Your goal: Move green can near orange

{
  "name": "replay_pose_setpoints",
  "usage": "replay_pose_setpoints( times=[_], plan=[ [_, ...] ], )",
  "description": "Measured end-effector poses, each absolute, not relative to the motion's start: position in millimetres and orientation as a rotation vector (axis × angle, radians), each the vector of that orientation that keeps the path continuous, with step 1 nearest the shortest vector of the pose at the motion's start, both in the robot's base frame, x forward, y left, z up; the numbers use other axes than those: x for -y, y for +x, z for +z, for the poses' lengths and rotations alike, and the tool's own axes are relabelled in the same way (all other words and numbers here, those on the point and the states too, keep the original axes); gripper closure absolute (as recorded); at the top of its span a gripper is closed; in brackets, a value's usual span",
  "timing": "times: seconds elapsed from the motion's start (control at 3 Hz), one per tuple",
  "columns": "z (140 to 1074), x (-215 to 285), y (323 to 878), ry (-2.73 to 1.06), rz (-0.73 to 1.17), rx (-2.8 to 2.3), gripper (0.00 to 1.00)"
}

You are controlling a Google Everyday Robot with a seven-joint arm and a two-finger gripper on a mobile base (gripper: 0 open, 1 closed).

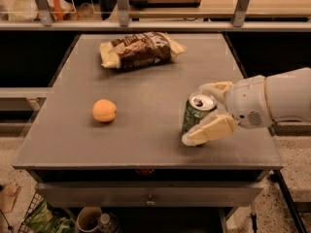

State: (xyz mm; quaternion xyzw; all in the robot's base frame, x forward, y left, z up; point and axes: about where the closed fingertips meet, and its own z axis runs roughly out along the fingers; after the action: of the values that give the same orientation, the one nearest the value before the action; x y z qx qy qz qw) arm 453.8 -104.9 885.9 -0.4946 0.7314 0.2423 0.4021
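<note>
As your white gripper [196,114] stands: fingers apart, straddling the upright green aluminium can [199,106].
Small round orange [104,110]: well left of it.

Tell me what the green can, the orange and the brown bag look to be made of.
The green can: thin metal, likely aluminium; bare silver top and rim, printed wall. The orange: seemingly real fruit, matte pale skin, no shine. The brown bag: crinkled plastic film, creases catching light. The gripper, open, straddles the can at the right of the table.
</note>
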Motion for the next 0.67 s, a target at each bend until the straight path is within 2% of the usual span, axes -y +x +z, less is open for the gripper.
replay_pose_setpoints(
  times=[0.67],
  plan=[
    [892, 93, 466, -1.268, 0.624, -1.814, 0.64]
  ],
)
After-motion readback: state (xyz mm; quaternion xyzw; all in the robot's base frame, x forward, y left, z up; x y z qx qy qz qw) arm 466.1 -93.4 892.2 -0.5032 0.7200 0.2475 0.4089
